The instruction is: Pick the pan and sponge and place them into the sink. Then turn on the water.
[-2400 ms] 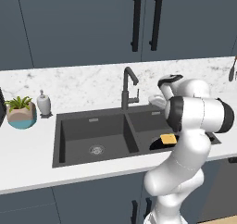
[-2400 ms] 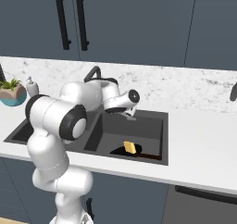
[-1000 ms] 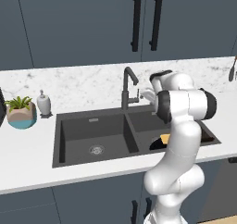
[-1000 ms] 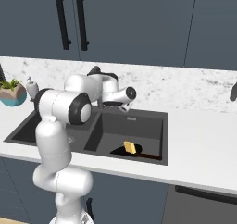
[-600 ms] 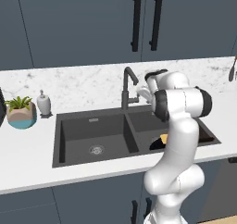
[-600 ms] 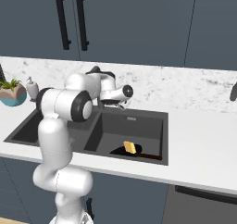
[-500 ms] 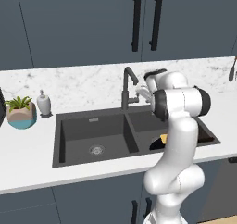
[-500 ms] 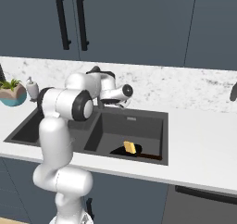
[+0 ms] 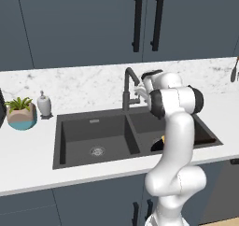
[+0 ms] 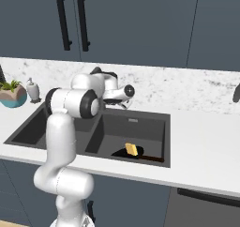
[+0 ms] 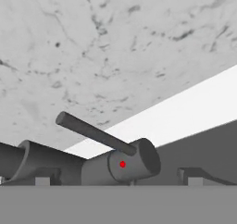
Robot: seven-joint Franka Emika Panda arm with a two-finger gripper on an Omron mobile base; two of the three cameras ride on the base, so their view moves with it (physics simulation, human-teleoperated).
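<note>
Here we see the gripper (image 9: 138, 90) at the faucet (image 9: 128, 87) by the sink's (image 9: 74, 159) back edge; its jaws are apart. The sponge (image 10: 132, 149) rests on the pan (image 10: 123, 152).

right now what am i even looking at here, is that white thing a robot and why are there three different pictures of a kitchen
Yes, the white thing is a robot arm with a two-finger gripper, in a rendered kitchen. Two pictures come from cameras behind it on its base, one to its left, one to its right. The third comes from a camera on the hand, looking along the gripper.

On the white marble counter is a dark double sink. In its right basin lie a black pan and a sponge, showing yellow. A potted plant and a soap dispenser stand to the left.

The gripper holds nothing. It is up by the dark faucet; the hand view shows the faucet's lever very close. No water runs.
</note>
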